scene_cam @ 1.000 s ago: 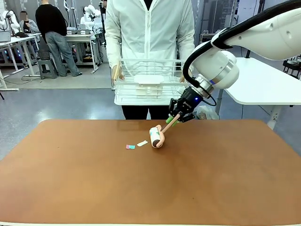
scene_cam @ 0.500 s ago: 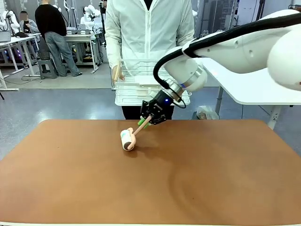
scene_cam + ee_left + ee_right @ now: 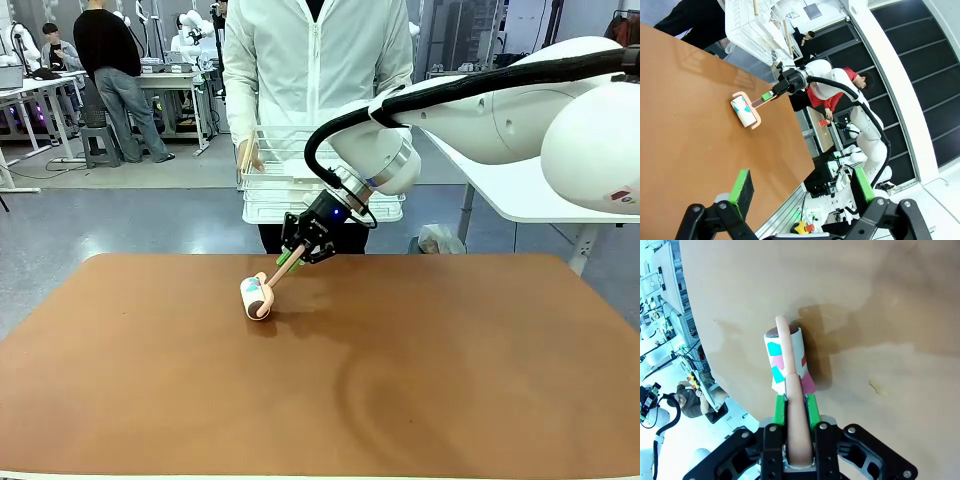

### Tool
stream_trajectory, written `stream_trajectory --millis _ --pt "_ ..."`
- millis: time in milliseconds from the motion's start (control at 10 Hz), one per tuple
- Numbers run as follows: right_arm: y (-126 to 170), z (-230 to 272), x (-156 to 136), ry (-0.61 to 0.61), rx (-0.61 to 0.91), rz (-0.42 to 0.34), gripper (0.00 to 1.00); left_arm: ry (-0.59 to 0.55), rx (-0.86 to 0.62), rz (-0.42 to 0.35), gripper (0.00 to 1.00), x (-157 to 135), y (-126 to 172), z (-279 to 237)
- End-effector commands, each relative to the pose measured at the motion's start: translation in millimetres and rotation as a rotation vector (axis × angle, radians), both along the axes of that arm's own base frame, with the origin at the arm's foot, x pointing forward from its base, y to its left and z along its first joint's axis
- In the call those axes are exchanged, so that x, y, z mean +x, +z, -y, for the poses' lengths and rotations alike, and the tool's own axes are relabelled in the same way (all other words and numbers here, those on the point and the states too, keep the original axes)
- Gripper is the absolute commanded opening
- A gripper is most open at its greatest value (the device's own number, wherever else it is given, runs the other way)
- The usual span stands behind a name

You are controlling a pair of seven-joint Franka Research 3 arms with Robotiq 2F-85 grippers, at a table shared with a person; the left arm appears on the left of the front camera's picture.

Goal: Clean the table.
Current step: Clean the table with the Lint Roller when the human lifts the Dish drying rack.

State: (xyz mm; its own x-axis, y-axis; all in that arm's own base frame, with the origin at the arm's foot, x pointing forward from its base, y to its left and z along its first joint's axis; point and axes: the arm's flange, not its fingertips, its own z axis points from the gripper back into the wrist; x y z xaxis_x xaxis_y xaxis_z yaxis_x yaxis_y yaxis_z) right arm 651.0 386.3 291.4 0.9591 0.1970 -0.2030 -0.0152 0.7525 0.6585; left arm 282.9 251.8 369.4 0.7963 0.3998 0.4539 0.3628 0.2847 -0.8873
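**Scraps on the roller, sweep looks nearly done**

The right pincer [image 3: 288, 258] is clamped on the handle of a lint roller [image 3: 256, 296]. The roller's head rests on the table [image 3: 420, 400] just ahead of the pincer's tips. Coloured scraps [image 3: 774, 348] cling to the roll. The top around it looks bare, so little seems left to do. The left pincer [image 3: 802, 187] hangs apart, empty.

White right arm [image 3: 480, 100] made of glossy, rounded links, with a silver wrist ring and a black cable [image 3: 520, 72] along its length. The right end effector [image 3: 292, 256] is black with green pads. The left end effector [image 3: 802, 186] has black linkages, silver screws and green pads [image 3: 743, 187]. The person wears a white zip jacket [image 3: 315, 60].
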Motion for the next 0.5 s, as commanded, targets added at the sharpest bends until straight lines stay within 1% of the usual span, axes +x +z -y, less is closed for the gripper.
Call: stream_trajectory --millis 0,100,200,300,400 --pt "-21 2 3 -0.08 -0.103 0.092 0.21 0.0 -0.012 0.021 1.0 -2 0 -2" --pt "-9 8 -3 -0.084 -0.081 0.106 0.21 0.0 -0.012 0.021 1.0 -2 0 -2" --pt "9 16 -15 -0.086 -0.073 0.149 0.21 0.0 -0.012 0.021 1.0 -2 0 -2" --pt "30 27 -30 -0.099 -0.086 0.232 0.21 0.0 -0.012 0.021 1.0 -2 0 -2" --pt "48 47 -40 -0.125 -0.093 0.254 0.21 0.0 -0.012 0.021 1.0 -2 0 -2"
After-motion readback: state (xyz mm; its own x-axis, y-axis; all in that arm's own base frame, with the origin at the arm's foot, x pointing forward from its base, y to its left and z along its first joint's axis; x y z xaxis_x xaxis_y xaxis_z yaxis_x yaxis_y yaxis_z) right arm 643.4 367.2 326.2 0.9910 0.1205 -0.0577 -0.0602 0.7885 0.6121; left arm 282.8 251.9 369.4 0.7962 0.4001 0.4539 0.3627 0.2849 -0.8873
